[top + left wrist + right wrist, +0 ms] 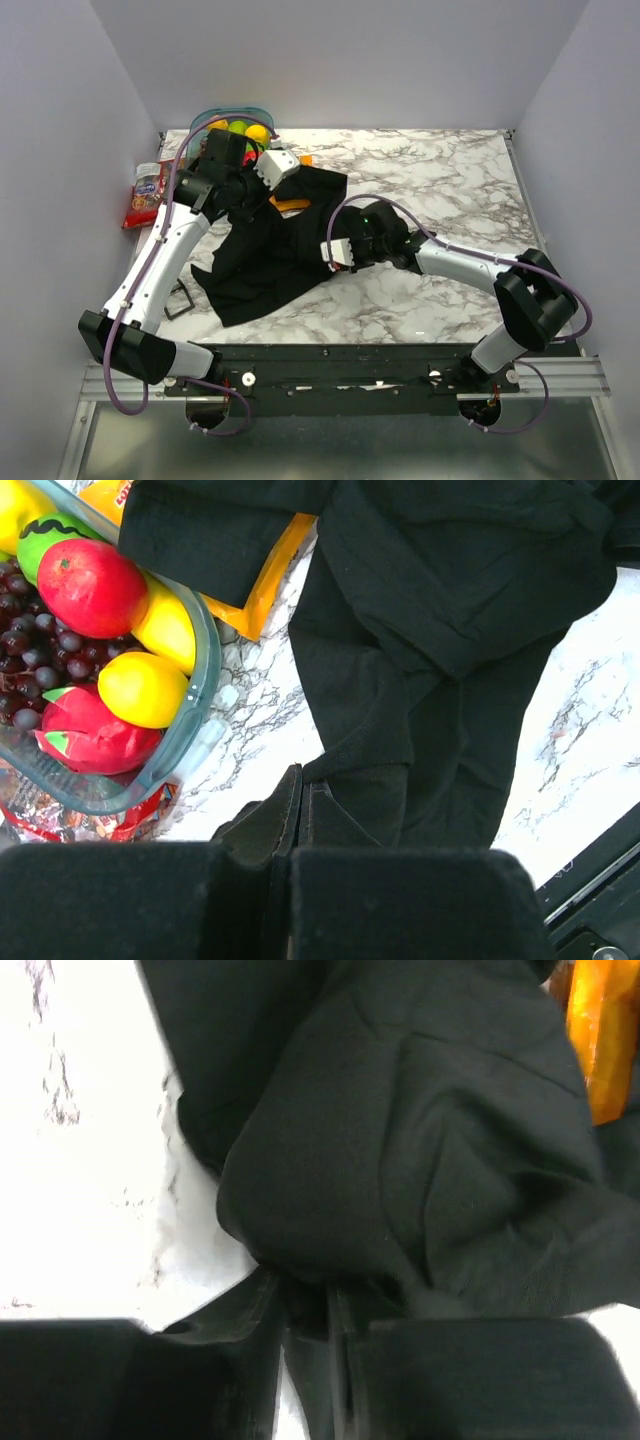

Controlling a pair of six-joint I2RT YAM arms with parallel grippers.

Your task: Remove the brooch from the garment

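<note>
Shirt [270,255] lies bunched on your table [450,180]; left gripper [303,792] is clamped shut on its cloth, right gripper [303,1298] is slightly open at a fold.

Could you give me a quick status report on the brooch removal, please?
Left gripper: jaws shut on garment. Right gripper: jaws slightly open at a fold. Brooch unseen. Fruit tub beside garment.

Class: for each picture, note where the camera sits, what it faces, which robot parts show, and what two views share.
Top: above and behind the arms, looking down on the table; both arms show.
Left wrist: on the left gripper, facing shirt and fruit tub; fingers show.
Right wrist: on the right gripper, close on shirt folds; fingers show.
Shared: both wrist views show shirt and orange packet.
</note>
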